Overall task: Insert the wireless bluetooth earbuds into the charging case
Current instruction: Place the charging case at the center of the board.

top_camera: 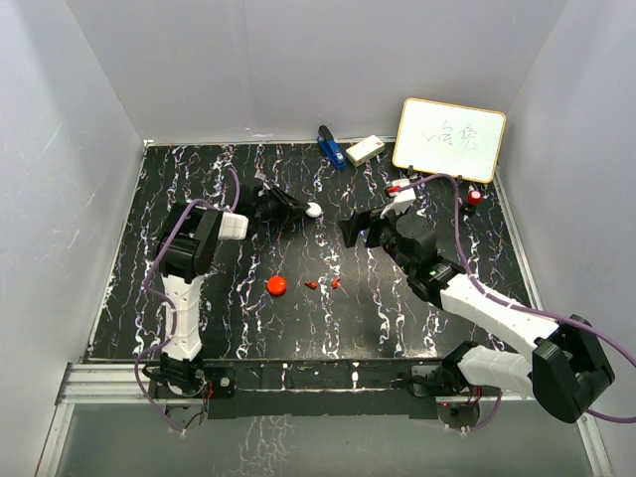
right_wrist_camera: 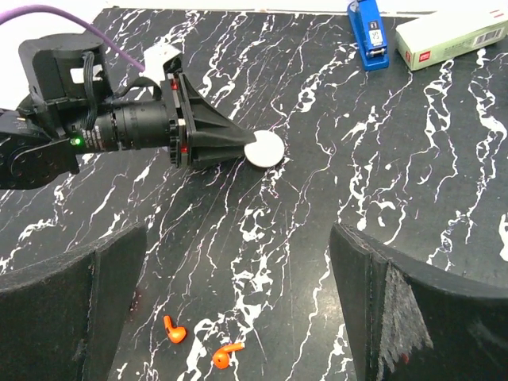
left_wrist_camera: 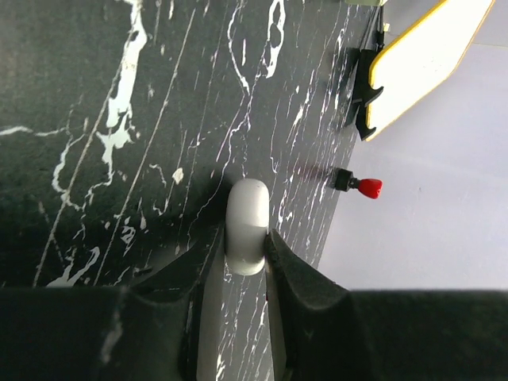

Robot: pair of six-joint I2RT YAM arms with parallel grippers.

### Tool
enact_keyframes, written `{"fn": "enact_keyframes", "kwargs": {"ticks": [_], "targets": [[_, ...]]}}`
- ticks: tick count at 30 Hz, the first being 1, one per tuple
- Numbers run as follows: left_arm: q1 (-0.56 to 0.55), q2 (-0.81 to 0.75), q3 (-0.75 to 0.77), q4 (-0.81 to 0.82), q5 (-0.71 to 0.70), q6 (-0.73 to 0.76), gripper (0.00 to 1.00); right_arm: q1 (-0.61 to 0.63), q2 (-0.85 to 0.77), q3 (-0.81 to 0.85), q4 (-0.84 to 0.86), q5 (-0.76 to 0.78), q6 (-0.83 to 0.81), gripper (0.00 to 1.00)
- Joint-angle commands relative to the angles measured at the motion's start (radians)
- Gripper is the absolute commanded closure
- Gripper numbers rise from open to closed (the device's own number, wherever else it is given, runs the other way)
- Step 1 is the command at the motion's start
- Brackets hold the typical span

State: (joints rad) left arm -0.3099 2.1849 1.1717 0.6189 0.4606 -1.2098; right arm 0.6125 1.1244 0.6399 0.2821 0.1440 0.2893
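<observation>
My left gripper (top_camera: 301, 210) is shut on a white round charging case (top_camera: 314, 210) and holds it edge-on, at or just above the black marbled table; it also shows pinched between my fingers in the left wrist view (left_wrist_camera: 246, 222). Two tiny orange-red earbuds (top_camera: 312, 284) (top_camera: 336, 283) lie on the table, apart from any gripper. In the right wrist view they (right_wrist_camera: 175, 332) (right_wrist_camera: 226, 355) lie low between my jaws. My right gripper (top_camera: 350, 231) is open and empty, above the table and facing the white case (right_wrist_camera: 263, 148). A red round case (top_camera: 276, 285) lies left of the earbuds.
A blue stapler (top_camera: 329, 145), a white box (top_camera: 365, 149) and a small whiteboard (top_camera: 448, 139) stand at the back. A red-capped bottle stands at the right edge, also in the left wrist view (left_wrist_camera: 357, 185). White walls enclose the table.
</observation>
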Motion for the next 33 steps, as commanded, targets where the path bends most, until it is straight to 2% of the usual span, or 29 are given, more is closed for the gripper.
{"fn": "enact_keyframes", "kwargs": {"ticks": [1,6,9,13,17,22,24,30,33], "targets": [[-0.003,-0.019,0.039,-0.051,-0.002,0.041,0.81,-0.001,-0.018,-0.003,0.013,-0.021,0.03,0.02],[-0.002,-0.083,0.048,-0.118,-0.012,0.087,0.44,-0.003,0.036,0.023,-0.026,-0.063,0.087,0.02],[0.0,-0.167,0.054,-0.218,-0.056,0.15,0.16,-0.004,0.08,0.045,-0.044,-0.11,0.088,0.02],[0.015,-0.34,0.023,-0.328,-0.115,0.226,0.02,-0.004,0.109,0.065,-0.057,-0.143,0.067,0.01],[0.023,-0.525,-0.047,-0.39,-0.152,0.294,0.01,-0.002,0.121,0.077,-0.067,-0.163,0.046,0.02],[0.022,-0.713,-0.167,-0.451,-0.118,0.368,0.01,0.0,0.174,0.104,-0.097,-0.233,0.042,0.02],[0.02,-0.787,-0.222,-0.501,-0.134,0.406,0.01,0.013,0.2,0.117,-0.107,-0.269,0.042,0.04],[0.029,-0.965,-0.318,-0.673,-0.283,0.488,0.03,0.16,0.354,0.209,-0.141,-0.272,0.009,0.08],[0.057,-0.994,-0.328,-0.694,-0.272,0.472,0.05,0.232,0.433,0.278,-0.158,-0.229,-0.008,0.08]]}}
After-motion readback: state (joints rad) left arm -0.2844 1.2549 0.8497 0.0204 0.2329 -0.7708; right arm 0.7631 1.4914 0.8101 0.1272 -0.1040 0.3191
